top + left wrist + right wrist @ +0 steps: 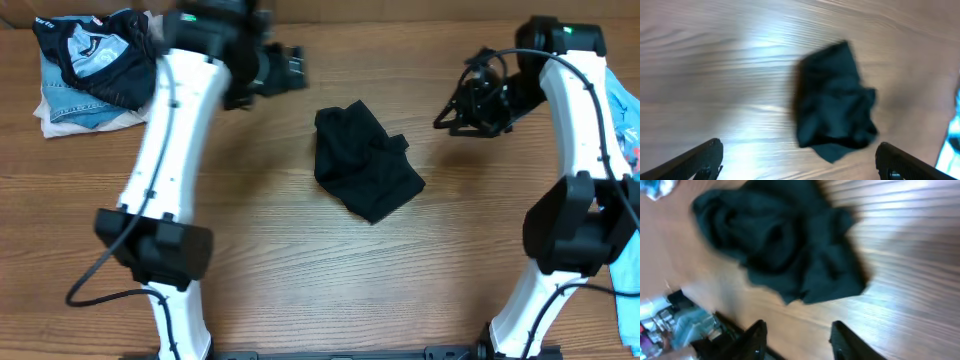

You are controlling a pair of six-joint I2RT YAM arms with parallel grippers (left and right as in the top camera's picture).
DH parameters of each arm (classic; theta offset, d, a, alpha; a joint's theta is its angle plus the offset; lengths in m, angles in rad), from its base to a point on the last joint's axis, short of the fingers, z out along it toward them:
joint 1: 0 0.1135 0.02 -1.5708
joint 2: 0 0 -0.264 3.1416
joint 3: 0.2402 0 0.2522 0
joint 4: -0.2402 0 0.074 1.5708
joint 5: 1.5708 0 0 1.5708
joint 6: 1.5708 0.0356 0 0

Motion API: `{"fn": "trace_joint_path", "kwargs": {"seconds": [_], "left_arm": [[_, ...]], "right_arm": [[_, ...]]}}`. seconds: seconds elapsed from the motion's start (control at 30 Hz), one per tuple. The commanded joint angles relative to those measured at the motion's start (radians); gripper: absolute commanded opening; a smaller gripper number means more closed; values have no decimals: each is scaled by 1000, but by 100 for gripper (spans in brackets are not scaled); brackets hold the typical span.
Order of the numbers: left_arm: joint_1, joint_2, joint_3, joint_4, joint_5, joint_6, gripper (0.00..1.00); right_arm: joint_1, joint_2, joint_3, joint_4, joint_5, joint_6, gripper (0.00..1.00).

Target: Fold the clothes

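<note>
Wooden table [300,290] bears the black T-shirt [365,160] at its middle, a crumpled heap with no fold made. Flanking it, the left gripper [799,146] gapes wide and the right gripper [799,330] stands parted, both empty. Beyond, in the far corner, the pile of other clothes [90,70] lies unsorted.

We count one black T-shirt [365,160], one heap of clothes [85,70] at ten o'clock, and two arms: left arm [165,150], right arm [572,130].

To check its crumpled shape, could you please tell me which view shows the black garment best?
The overhead view: the black garment lies whole and sharp there. Both wrist views show it closer, but blurred.
</note>
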Motion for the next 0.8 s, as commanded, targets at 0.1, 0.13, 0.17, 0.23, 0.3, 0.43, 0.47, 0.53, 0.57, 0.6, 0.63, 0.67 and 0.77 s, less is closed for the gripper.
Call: {"fn": "trace_joint_path", "kwargs": {"seconds": [0.1,0.13,0.17,0.23,0.3,0.43,0.47,0.53,0.57,0.6,0.63,0.67,0.77], "left_arm": [[70,16,0,-69,-50,-31,100],[75,18,0,-74,-60,-26,100],[79,19,-5,-76,-74,-24,100],[81,19,-13,-72,-93,-24,100],[81,20,-19,-71,-117,-24,100],[80,20,-20,-82,-138,-23,100],[80,20,-20,-84,-138,-23,100],[80,20,-20,-84,-139,-20,100],[80,20,-20,-83,-139,-20,100],[80,20,-20,-82,-139,-20,100],[80,20,-20,-82,-139,-20,100],[80,20,-20,-82,-139,-20,100],[80,20,-20,-82,-139,-20,100]], "right_arm": [[183,-23,1,-5,86,-23,52],[208,-23,1,-3,115,-8,53],[234,-23,1,2,149,6,55],[277,-23,1,19,224,49,61],[317,-23,1,41,320,120,67],[365,-19,-16,76,394,129,72],[374,-14,-25,82,399,129,72],[385,-5,-45,93,417,129,72],[387,-2,-62,107,420,129,72],[387,0,-77,123,419,129,72],[387,1,-95,143,418,129,72],[387,2,-115,168,419,129,71],[387,2,-157,220,416,130,66]]}}
